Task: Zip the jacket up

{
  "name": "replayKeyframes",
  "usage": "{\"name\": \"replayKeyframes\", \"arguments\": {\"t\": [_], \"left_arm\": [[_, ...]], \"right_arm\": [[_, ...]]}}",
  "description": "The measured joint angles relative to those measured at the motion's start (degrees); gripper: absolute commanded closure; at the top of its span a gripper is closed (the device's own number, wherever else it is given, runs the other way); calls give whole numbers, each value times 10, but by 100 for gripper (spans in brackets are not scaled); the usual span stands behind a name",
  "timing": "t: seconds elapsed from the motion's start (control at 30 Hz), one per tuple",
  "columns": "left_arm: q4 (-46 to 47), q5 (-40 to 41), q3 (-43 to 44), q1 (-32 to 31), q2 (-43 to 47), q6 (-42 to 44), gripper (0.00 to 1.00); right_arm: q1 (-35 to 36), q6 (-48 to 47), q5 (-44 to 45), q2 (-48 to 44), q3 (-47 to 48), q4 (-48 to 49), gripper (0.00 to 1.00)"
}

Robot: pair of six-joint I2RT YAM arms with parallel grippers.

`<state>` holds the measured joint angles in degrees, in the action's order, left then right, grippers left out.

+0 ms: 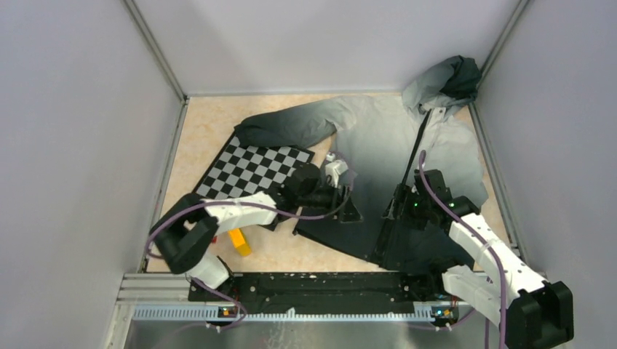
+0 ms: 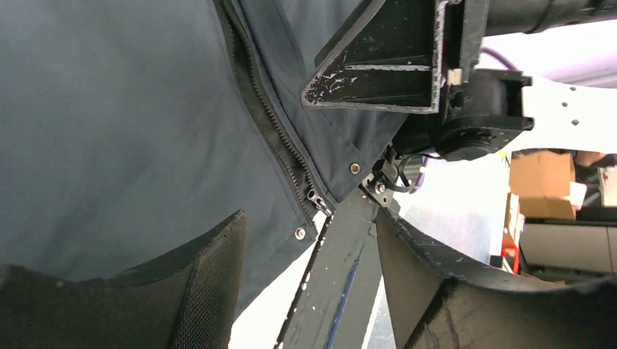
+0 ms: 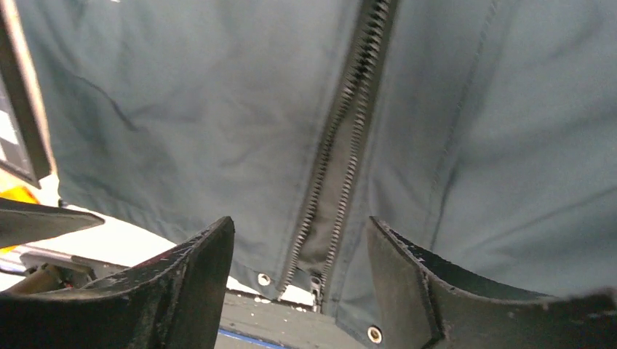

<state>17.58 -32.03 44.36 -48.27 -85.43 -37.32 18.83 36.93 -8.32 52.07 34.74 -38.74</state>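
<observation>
Jacket [image 1: 378,138] hem under left gripper [image 2: 309,218] and right gripper [image 3: 300,222], both low, agape, empty.

Pale grey walls [image 1: 73,109] enclose an evenly lit beige tabletop [image 1: 211,123].

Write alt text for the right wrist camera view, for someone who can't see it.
The right gripper stands open at the bottom edge, one black finger either side of the lower end of the zipper on the jacket. Dark grey fabric fills the rest, the tooth rows apart near the hem.
</observation>
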Motion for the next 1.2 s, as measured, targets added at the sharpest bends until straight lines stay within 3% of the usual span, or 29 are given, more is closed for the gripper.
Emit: {"name": "replayKeyframes", "arguments": {"t": [0.07, 0.33, 0.57, 0.7, 0.87, 0.97, 1.2], "left_arm": [[4, 2, 23, -27, -50, -3, 34], [-30, 42, 138, -110, -198, 14, 40], [-141, 174, 266, -160, -268, 79, 42], [-184, 238, 306, -167, -296, 109, 43], [-218, 294, 340, -165, -330, 131, 59], [-235, 306, 368, -160, -349, 136, 67], [-233, 274, 374, -124, -354, 135, 69]], "right_arm": [[0, 8, 10, -7, -12, -16, 43], [0, 67, 103, -27, -14, -70, 48], [0, 106, 130, -28, -43, -47, 50], [0, 111, 139, -5, -67, -22, 53], [0, 106, 134, 24, -92, 20, 58], [0, 94, 125, 39, -94, 39, 73], [0, 74, 113, 67, -97, 100, 86]]}}
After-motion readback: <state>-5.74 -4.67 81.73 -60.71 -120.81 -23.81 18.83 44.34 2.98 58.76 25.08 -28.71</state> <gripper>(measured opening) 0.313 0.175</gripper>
